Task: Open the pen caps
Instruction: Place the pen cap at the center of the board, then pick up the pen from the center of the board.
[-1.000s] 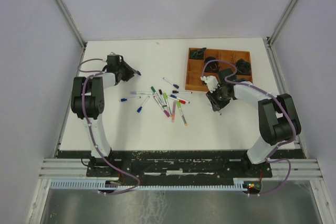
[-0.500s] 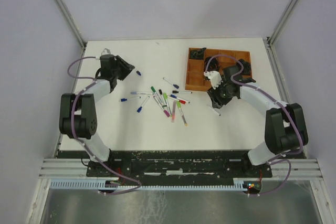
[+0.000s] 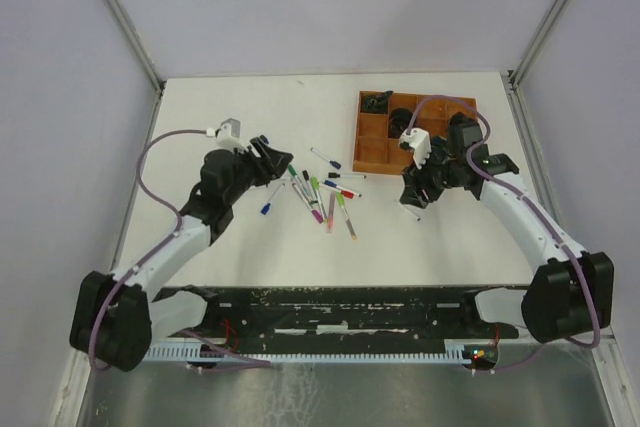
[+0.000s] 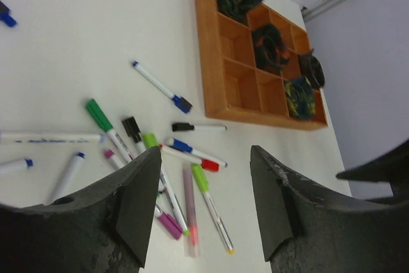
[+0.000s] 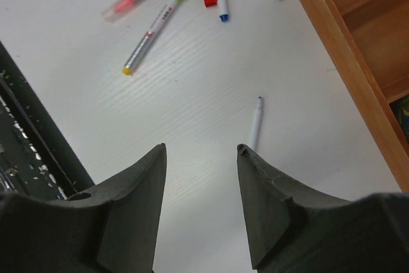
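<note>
I see the white counter (image 3: 250, 247) carrying a loose scatter of pens (image 3: 322, 195) just ahead of my left end effector (image 4: 204, 155), their green, blue, red, pink and black ends crossing one another. A small blue piece (image 4: 5, 16) lies well off to its left. One thin white pen barrel (image 5: 257, 123) lies alone just ahead of my right end effector (image 5: 201, 148). The brown wooden tray (image 3: 358, 137) sits beyond, to its right.

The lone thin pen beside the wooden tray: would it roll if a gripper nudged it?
Probably rolls: the pen is a slim round barrel lying flat on the smooth table. Likely stiff and light, being so thin.
</note>
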You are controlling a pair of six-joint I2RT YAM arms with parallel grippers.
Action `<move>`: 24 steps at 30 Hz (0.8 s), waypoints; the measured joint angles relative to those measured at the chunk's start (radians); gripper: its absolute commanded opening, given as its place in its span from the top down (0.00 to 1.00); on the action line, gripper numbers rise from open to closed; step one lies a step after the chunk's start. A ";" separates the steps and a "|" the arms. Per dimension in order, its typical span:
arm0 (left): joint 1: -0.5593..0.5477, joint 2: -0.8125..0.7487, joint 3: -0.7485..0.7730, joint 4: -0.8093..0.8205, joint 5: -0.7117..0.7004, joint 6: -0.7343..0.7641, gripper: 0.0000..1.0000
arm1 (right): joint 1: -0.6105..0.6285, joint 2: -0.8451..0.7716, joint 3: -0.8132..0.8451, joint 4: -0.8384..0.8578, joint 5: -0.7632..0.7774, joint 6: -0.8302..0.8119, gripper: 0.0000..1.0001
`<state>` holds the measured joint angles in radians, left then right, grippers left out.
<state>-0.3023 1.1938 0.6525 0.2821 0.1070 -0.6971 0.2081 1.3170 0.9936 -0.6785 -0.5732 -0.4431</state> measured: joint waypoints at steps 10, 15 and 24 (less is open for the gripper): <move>-0.069 -0.410 -0.223 -0.006 0.000 0.025 0.02 | 0.000 -0.138 0.085 -0.030 -0.208 0.095 0.43; -0.071 -0.467 -0.246 -0.006 0.019 0.003 0.11 | 0.000 -0.141 0.115 0.010 -0.295 0.193 0.40; -0.343 -0.447 -0.274 -0.048 -0.090 -0.016 0.14 | 0.000 -0.175 0.072 0.006 -0.309 0.187 0.38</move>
<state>-0.6456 0.7464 0.3786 0.2340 0.0174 -0.7136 0.2085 1.1419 1.0653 -0.6720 -0.8825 -0.2558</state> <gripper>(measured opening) 0.865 0.615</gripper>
